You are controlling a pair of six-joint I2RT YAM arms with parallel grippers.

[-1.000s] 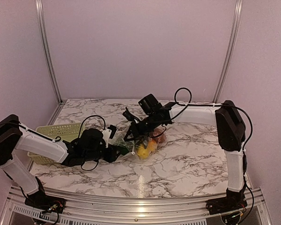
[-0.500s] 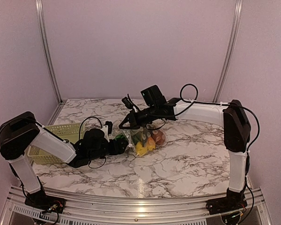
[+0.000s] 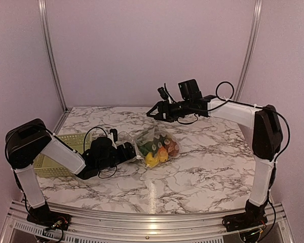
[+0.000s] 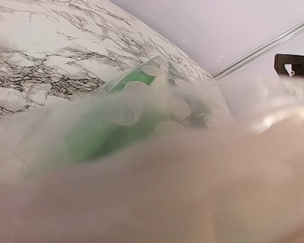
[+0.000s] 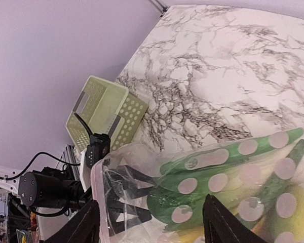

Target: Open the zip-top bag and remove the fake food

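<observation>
Two grippers, one bag and one basket are listed from my remote station.

1. Zip-top bag (image 3: 153, 143): lies crumpled on the marble table (image 3: 213, 172), near the middle and a little to the left. Its mouth is turned left.

2. Fake food (image 3: 158, 152): the pieces I can make out are all inside the bag, bunched at its right end. They are long green vegetables, a yellow piece (image 3: 152, 160), an orange piece (image 3: 163, 152) and a brownish one at the right edge.

3. Left gripper (image 3: 135, 152): low over the table. From the right wrist I see its black fingers (image 5: 134, 177) pushed in through the bag's mouth and spread apart, with no toy between them. My left wrist picture is fogged by plastic against the lens, and only a green blur shows through.

4. Right gripper (image 3: 152, 112): raised above the table on the far side of the bag and apart from it. Its jaws are released and wide, holding nothing.

5. Pale green basket (image 3: 66, 143): at the left edge of the table, partly behind the left arm.
</observation>
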